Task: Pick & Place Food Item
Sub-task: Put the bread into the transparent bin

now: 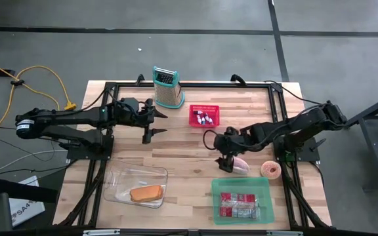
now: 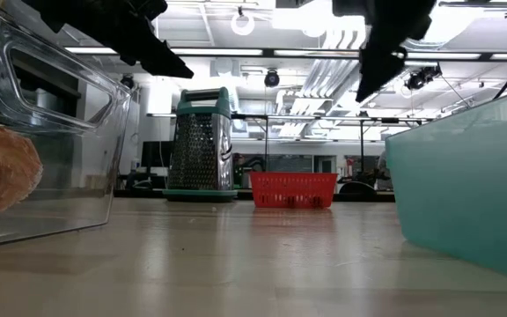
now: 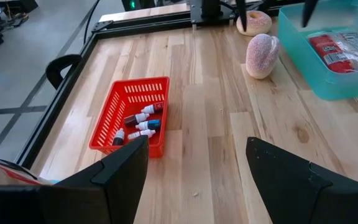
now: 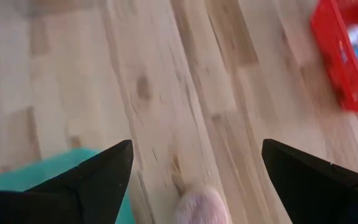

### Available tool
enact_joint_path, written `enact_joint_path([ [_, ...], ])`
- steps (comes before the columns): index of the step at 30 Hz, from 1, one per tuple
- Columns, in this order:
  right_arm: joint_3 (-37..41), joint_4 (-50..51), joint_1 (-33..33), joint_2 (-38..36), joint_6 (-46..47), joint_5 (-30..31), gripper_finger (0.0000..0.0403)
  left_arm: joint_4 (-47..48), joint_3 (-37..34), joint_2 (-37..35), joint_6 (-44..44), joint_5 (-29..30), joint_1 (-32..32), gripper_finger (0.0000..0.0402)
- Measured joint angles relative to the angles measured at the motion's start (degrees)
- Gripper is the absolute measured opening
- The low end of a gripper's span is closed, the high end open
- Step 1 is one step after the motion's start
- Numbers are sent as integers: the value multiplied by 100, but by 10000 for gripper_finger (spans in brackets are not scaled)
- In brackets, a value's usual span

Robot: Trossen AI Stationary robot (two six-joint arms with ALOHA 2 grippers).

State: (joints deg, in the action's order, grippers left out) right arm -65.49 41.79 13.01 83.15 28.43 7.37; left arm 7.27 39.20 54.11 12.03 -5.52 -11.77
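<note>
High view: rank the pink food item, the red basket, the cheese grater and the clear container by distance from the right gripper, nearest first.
Measured from the open right gripper:
1. Pink food item, right beside it, toward the donut.
2. Red basket, farther up the table, in the middle.
3. Clear container and cheese grater: both lie farther off on the left arm's side, too close to call.

Between the spread fingers of the right gripper (image 4: 194,180), only the top of a pinkish food item (image 4: 202,208), cut off by the frame edge (kind not clear). Beside that gripper's left finger, a sliver of teal bin (image 4: 55,163), contents hidden. Ahead and to one side, blurred vials in a red basket (image 4: 344,59), labels unreadable. Low view: both grippers cropped at the top edge.
</note>
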Motion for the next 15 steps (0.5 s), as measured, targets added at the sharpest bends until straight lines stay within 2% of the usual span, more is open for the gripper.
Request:
enact_joint_path([
  [7,0,698,156,186,553,-4,346,0,0,0,0,-1,0,262],
  [15,2,993,313,461,1257,13,346,0,0,0,0,-2,0,262],
])
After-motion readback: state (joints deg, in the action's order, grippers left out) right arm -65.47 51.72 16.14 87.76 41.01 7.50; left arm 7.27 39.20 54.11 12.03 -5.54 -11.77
